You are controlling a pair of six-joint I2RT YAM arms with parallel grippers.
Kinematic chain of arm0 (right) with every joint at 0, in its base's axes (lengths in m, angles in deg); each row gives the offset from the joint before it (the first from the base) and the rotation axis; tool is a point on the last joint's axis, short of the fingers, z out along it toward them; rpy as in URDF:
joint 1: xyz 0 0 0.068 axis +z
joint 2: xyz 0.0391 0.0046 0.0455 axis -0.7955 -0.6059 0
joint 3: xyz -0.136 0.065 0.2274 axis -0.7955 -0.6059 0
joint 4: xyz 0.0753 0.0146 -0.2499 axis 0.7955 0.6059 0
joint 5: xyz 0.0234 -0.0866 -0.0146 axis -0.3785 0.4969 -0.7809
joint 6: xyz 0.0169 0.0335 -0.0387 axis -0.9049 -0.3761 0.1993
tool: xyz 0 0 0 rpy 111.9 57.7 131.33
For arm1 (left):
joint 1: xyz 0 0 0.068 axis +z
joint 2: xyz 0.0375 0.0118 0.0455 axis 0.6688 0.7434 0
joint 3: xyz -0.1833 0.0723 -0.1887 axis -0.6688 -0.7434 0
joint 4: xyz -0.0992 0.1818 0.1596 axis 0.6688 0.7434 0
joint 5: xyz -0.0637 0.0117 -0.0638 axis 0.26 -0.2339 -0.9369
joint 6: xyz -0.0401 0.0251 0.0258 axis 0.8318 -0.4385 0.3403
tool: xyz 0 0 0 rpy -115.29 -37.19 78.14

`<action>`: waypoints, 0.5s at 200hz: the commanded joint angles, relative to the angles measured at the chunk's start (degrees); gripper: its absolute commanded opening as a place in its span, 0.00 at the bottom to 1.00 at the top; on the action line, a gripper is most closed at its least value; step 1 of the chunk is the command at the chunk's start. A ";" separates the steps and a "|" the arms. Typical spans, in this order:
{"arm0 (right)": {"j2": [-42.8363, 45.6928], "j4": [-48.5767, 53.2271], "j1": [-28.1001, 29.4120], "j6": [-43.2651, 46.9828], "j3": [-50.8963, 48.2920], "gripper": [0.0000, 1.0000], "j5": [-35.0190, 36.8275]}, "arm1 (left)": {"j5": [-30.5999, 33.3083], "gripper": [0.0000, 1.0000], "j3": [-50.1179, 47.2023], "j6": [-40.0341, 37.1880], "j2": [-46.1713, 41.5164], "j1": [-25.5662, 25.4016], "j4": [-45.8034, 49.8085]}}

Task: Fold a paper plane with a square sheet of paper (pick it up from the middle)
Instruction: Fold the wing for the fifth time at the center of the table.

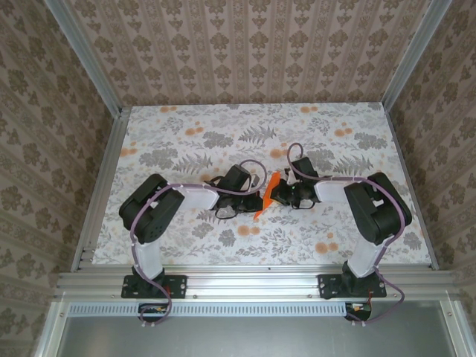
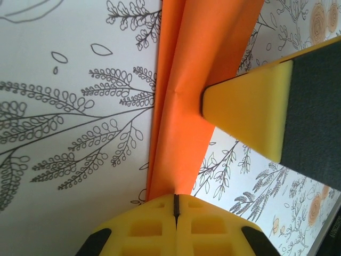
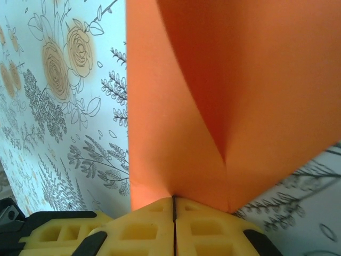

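orange paper (image 1: 265, 195): folded, held upright over the worktop (image 1: 342, 152), between both arms | left hand (image 2: 176, 205): pinched shut on its edge | right hand (image 3: 174, 201): clamped on it too, probably steadying the fold for creasing

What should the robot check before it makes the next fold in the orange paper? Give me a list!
1. Left hand pinching the orange paper: ok, it is closed on the paper's edge.
2. Right hand pinching the paper: ok, it is closed on the paper too.
3. Paper has a fold: ok, a crease runs up from the right hand.
4. Hands apart from each other: ok, the top view shows the paper standing between them.
5. Paper lifted off the tablecloth: cannot tell.
6. Paper edges lined up evenly: cannot tell.
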 commanded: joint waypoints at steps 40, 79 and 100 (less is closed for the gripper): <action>8.44 6.94 -1.22 1.64 4.04 0.11 3.65 | 3.50 0.04 -0.17 -1.10 2.53 -0.45 6.28; 5.15 5.87 0.86 0.88 4.90 0.08 3.12 | 3.90 0.02 -0.40 -0.51 2.84 -0.65 5.87; 2.39 5.76 2.88 0.48 6.48 0.08 2.93 | 4.34 0.01 -0.90 -0.17 2.63 -0.63 5.55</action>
